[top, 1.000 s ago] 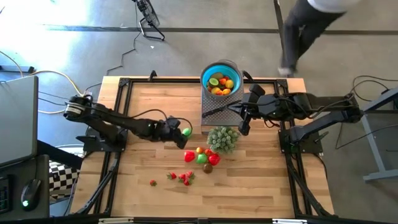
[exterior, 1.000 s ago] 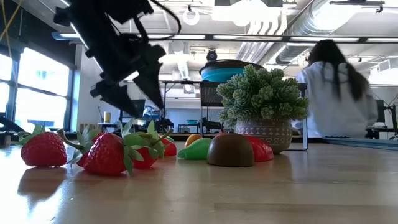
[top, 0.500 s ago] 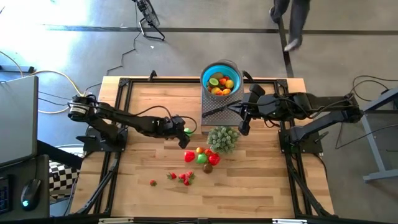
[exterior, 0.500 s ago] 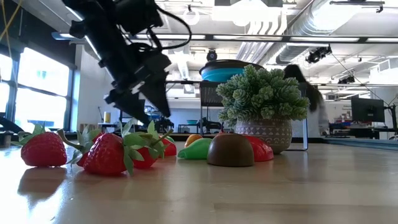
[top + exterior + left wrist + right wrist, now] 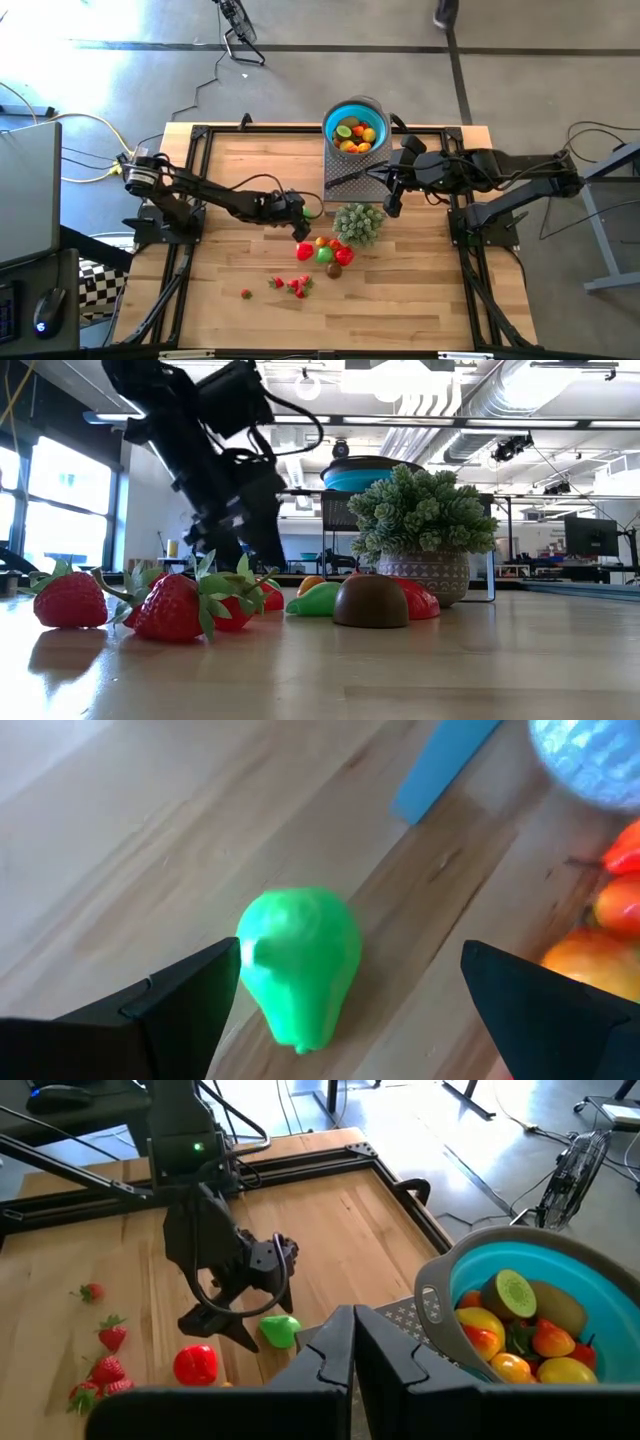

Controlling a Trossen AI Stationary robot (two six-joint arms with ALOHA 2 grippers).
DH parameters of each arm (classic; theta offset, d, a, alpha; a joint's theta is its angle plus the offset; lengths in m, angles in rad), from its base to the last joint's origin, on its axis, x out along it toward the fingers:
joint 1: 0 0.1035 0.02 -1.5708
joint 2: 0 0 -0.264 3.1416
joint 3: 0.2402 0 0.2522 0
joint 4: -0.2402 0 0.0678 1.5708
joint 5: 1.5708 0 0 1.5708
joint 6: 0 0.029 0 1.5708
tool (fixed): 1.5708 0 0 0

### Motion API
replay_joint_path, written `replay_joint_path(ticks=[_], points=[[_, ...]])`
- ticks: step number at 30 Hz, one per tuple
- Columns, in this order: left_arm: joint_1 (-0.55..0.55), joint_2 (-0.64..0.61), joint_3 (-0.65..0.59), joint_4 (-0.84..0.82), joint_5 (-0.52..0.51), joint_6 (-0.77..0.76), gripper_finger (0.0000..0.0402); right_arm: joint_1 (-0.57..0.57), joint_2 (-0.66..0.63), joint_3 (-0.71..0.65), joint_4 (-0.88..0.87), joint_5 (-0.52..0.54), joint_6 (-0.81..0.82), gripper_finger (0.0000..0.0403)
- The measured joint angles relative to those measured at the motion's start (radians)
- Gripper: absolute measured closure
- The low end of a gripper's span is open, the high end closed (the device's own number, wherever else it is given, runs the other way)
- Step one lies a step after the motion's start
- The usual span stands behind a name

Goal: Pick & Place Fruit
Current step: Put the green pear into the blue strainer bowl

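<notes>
The green fruit (image 5: pixel 298 965) now lies between the fingers of the left hand (image 5: pixel 300 209), which has slid across the desk (image 5: pixel 240 170) over the past second to bracket it, while the fruit itself has shifted a little too. The fingers stand wide apart on either side and only one touches it, so the grasp looks lined up but not made; closing on it seems the next step. The fruit rests on bare wood just beside the plant (image 5: pixel 358 222), near the red, orange and brown fruits (image 5: pixel 326 252), with the strawberries (image 5: pixel 295 285) farther off. The left arm reaches low and nearly flat from the desk's left edge. The right hand (image 5: pixel 393 198), fingers pressed together and empty, waits beside the bowl (image 5: pixel 330 119), already holding several fruits.
</notes>
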Motion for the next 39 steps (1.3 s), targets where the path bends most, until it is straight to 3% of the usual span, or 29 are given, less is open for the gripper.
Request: replay_joint_path(ticks=[16,39], points=[[0.0,0.082,0.001,0.008,-0.039,0.008,0.003,0.0,0.0,0.0,0.0,0.0,0.0,0.0398],[0.0,0.085,0.0,0.008,-0.046,-0.004,0.0035,0.0,0.0,0.0,-0.001,0.0,0.0,0.0398]])
